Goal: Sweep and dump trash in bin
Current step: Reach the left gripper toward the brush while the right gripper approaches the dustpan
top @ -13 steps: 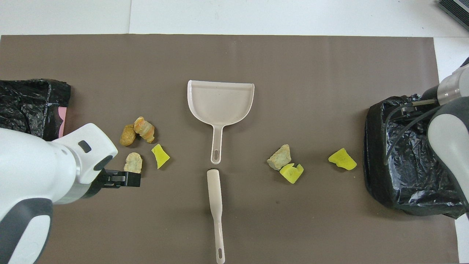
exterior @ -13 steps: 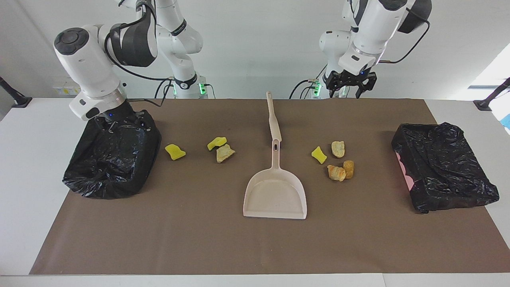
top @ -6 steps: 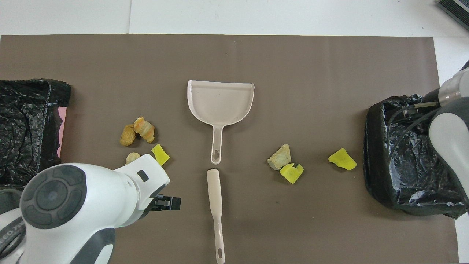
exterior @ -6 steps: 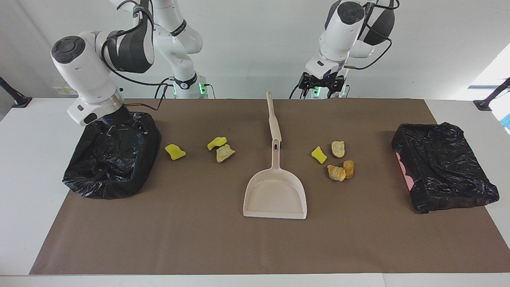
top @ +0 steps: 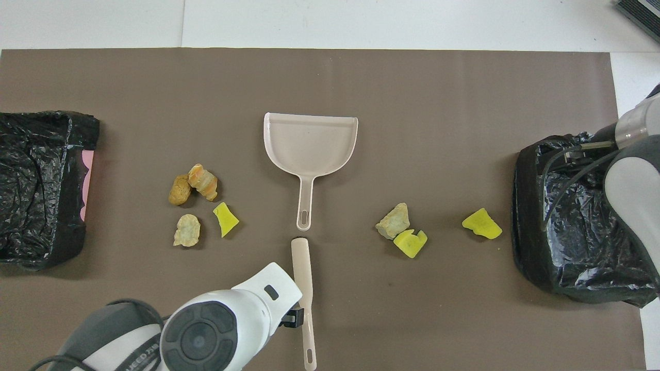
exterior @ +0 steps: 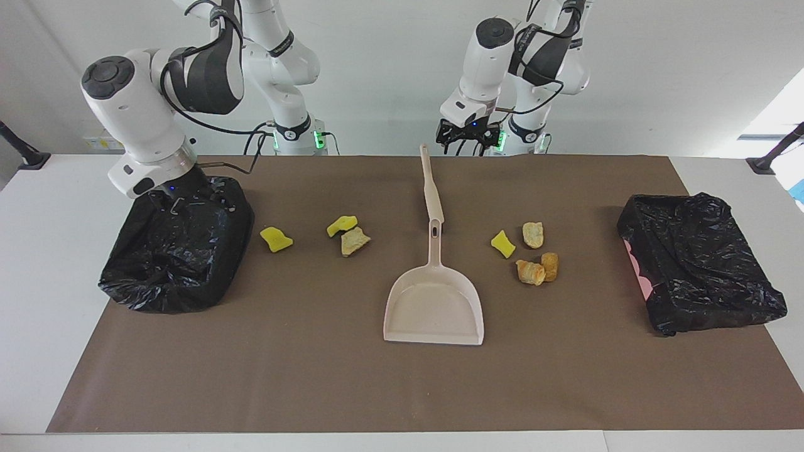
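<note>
Left gripper (exterior: 468,139) over brush (exterior: 431,188) handle end, seemingly untouched.

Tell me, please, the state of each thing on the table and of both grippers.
Dustpan: flat on the mat, empty, not held.
Brush: lying flat, nearer to the robots than the dustpan, not held.
Trash: seven lumps loose on the mat, unswept.
Bag-lined bin: lying toward the left arm's end.
Second black bag: toward the right arm's end.
Left gripper: over the brush's handle, jaws open, empty.
Right gripper: at the second black bag's top.
</note>
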`<state>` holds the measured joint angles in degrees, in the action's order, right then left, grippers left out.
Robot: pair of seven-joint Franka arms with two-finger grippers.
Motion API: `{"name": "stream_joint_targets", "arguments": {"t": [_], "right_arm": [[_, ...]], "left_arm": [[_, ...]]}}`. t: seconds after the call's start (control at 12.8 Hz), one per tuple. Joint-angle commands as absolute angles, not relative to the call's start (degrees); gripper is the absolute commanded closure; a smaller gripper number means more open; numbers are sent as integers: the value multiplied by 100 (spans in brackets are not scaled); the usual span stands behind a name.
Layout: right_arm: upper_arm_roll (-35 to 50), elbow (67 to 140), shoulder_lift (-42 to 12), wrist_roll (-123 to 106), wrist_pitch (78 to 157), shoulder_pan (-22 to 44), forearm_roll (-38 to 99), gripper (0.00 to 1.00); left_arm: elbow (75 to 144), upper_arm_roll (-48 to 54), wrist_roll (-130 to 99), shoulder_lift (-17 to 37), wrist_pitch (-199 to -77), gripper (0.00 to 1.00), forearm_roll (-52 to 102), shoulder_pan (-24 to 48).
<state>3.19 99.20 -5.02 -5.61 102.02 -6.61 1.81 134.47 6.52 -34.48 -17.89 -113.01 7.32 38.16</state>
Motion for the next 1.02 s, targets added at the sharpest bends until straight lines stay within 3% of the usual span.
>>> {"name": "stream_joint_targets", "arguments": {"t": [0.0,0.39,0.94], "right_arm": [[395,9940,-457,-361,10151,-477,387,0],[404,9862,-483,464,10064,104,334,0],[404,9255,-1186,2176,9703,1273,387,0]], "left_arm": [[13877,545,-4111,-1417,-12248,0,800,4428],[13948,554,-4465,-792,-12980,0,949,4790],[14195,545,-4474,-765,-13236,0,1134,5027]]}}
